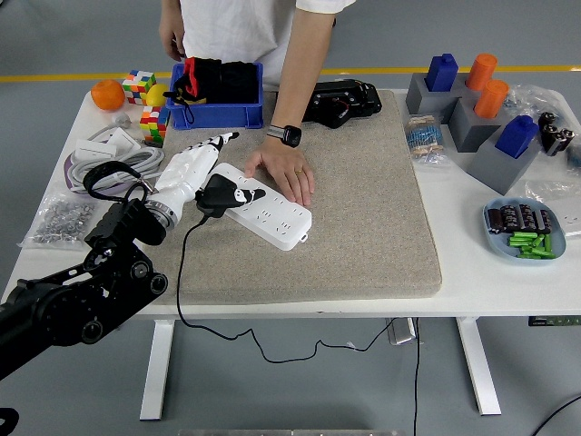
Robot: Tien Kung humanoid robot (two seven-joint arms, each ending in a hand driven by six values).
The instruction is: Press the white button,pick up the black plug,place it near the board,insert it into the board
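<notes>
A white power strip [270, 216] lies slantwise on the tan mat [363, 218]. The black plug [218, 192] sits on the strip's left end, and its black cable [179, 272] trails down over the table's near edge. My left hand [196, 164], white, is just up and left of the plug with its fingers stretched out toward the upper right, holding nothing. A person's hand [286, 173] lies flat on the strip's far side, a watch on the wrist. I cannot tell how deep the plug sits.
A blue bin [218, 114] and a black device [341, 100] stand at the mat's far edge. Cubes, an orange [108, 94], white cables and a bag of screws [60, 221] crowd the left. Grey blocks and a blue dish [525, 231] are at the right.
</notes>
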